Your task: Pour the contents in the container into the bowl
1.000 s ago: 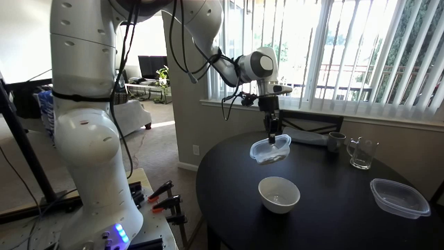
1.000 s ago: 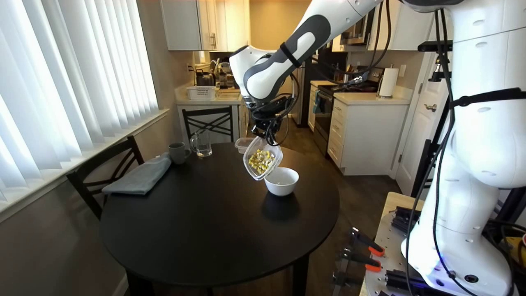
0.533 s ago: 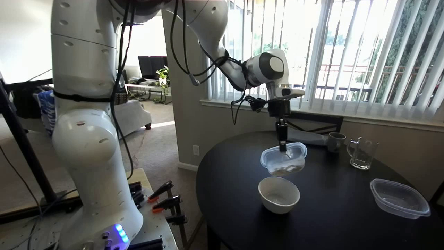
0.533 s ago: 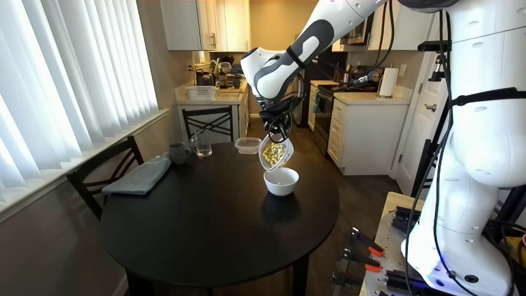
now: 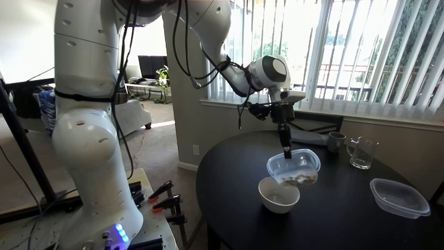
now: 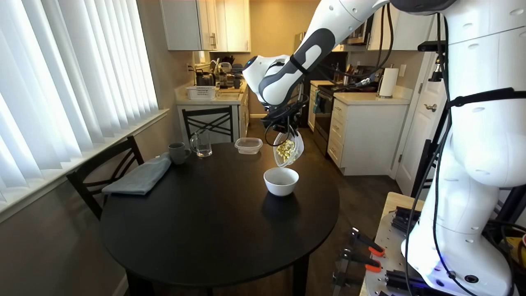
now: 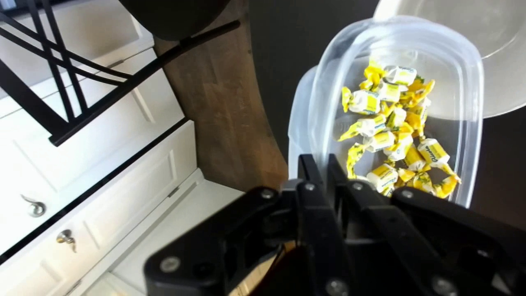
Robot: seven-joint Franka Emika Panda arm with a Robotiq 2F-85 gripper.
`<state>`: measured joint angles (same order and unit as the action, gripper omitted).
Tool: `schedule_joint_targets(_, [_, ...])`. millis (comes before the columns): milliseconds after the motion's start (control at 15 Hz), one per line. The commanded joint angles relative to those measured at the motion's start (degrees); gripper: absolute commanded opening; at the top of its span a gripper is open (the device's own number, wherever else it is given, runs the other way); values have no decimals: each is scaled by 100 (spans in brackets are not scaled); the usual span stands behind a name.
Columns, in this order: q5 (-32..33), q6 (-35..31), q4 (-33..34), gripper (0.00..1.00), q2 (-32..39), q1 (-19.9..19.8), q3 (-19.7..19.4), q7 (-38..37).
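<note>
My gripper (image 5: pixel 287 155) is shut on the near wall of the clear plastic container (image 5: pixel 294 166), one finger inside and one outside, as the wrist view shows (image 7: pixel 319 166). The container is held in the air, tilted, in both exterior views (image 6: pixel 299 146). The contents (image 7: pixel 365 102), small yellow-and-white wrapped pieces, lie heaped in the container and also show in an exterior view (image 6: pixel 285 150). The white bowl (image 5: pixel 279 202) stands upright on the table, and its inside looks bare of pieces. The container's low edge is just above the bowl's rim (image 6: pixel 281 187). In the wrist view the container partly covers the bowl (image 7: pixel 499 78).
A larger clear tub (image 5: pixel 399 199) stands on the round dark table (image 6: pixel 205 230). A glass mug (image 5: pixel 363 154), a grey mug (image 5: pixel 335 141) and a folded cloth (image 6: pixel 139 176) are near the window side. Chairs (image 6: pixel 209 119) stand at the table's edge.
In both exterior views my gripper has carried the container to the right. It now overlaps the bowl's far edge in an exterior view and is tilted more. The contents stay in it; the bowl has not moved.
</note>
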<state>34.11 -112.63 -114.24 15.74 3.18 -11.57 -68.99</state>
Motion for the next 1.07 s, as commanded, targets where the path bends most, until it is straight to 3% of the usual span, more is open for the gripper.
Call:
schedule_joint_targets(0, [617,629,71,5,58,117,90,-910])
schedule_joint_targets(200, [1144,1434,94,5,103,263,265,-1553])
schedule_joint_targets(467, [1434,2351,162,5,235,399,653,-1810])
schedule_joint_targets(1000, [1744,3270,511,5,628,538,1065,-1802])
